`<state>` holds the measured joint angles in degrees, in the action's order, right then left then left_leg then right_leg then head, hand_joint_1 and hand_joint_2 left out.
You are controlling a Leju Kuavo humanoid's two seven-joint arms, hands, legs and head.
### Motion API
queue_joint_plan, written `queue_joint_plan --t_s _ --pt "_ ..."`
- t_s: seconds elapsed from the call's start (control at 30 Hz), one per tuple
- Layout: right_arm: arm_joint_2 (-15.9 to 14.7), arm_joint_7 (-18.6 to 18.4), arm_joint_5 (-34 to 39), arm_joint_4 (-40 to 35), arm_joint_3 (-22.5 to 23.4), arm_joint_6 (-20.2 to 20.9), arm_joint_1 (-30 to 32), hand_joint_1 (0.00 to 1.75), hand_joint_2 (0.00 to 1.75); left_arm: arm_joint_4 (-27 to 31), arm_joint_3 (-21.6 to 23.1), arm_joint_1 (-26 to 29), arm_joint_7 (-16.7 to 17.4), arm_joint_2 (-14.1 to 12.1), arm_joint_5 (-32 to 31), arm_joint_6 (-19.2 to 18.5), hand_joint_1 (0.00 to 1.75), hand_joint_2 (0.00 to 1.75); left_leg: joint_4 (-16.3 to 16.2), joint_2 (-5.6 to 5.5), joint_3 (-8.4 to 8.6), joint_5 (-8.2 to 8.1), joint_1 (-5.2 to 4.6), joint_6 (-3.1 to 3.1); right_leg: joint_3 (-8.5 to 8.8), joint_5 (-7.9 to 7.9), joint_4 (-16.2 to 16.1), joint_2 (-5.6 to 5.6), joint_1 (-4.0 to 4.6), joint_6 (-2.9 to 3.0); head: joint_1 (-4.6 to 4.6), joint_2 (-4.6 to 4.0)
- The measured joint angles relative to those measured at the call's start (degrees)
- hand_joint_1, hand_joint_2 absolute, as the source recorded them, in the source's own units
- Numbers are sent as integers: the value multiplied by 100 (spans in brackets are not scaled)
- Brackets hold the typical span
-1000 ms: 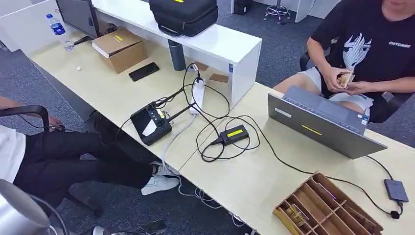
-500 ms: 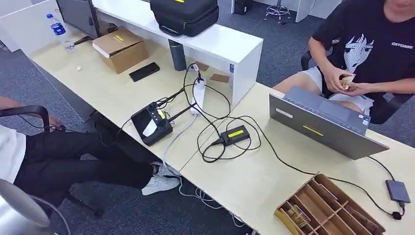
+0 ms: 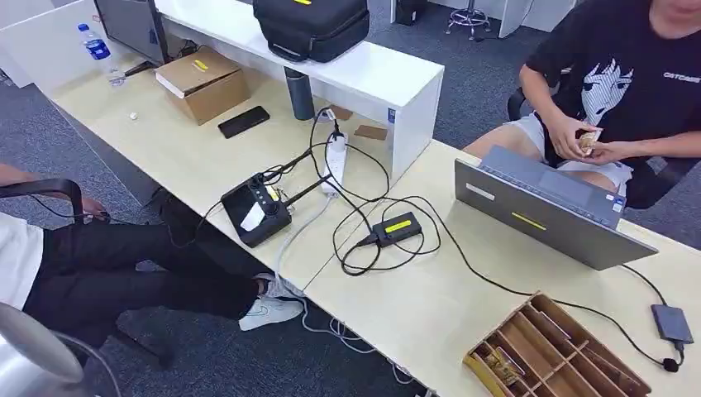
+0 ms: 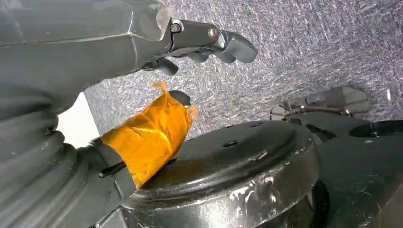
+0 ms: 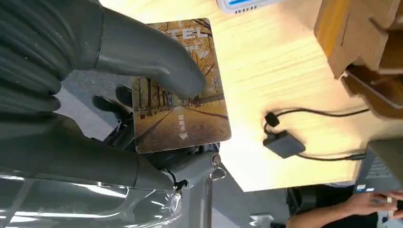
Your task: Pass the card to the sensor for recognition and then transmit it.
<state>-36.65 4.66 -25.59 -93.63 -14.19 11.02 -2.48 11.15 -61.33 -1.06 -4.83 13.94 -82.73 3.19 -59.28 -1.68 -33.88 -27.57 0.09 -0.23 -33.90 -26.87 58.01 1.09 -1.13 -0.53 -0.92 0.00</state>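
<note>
My right hand (image 5: 157, 118) pinches the card (image 5: 180, 90) between its thick thumb, pressed on the printed face, and the darker fingers behind it; the card is flat in that grip and hangs over the edge of the pale wooden table (image 5: 285, 71), well apart from the small dark power adapter lying on its cable. My left hand (image 4: 190, 47) hangs over the carpet with nothing in it, its fingers loosely curled and apart from the taped thumb. Out past the adapter I see the wooden card tray (image 3: 554, 351), the grey laptop (image 3: 546, 207) and a person (image 3: 628, 83) seated behind it, handling something small in both hands. The risk, as I judge it, is the thumb: it bears on one upper part of the card, so a quick swing toward the sensor could let the card pivot or slip. The adapter is light and tethered, so a low pass could nudge it or catch its cable.
</note>
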Motion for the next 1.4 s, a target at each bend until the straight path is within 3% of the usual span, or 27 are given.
queue_joint_plan --t_s 0.57,0.87,1.4 --pt "-70 358 334 453 -1117 273 -667 175 175 -70 2 -20 -48 -39 -142 0 0 175 0 0 1 2 0 2 1 -1 2 1 0 -2 0 0" --pt "88 253 352 1082 -1792 361 -1214 175 175 -114 41 -38 -57 -70 -216 0 0 175 0 0 1 2 0 2 1 -1 2 1 0 -2 0 0" --pt "337 55 282 1886 -2303 -96 -1596 175 175 -162 57 -52 -39 -101 -262 7 0 175 0 -1 7 2 0 2 7 -1 1 0 0 -3 0 0"
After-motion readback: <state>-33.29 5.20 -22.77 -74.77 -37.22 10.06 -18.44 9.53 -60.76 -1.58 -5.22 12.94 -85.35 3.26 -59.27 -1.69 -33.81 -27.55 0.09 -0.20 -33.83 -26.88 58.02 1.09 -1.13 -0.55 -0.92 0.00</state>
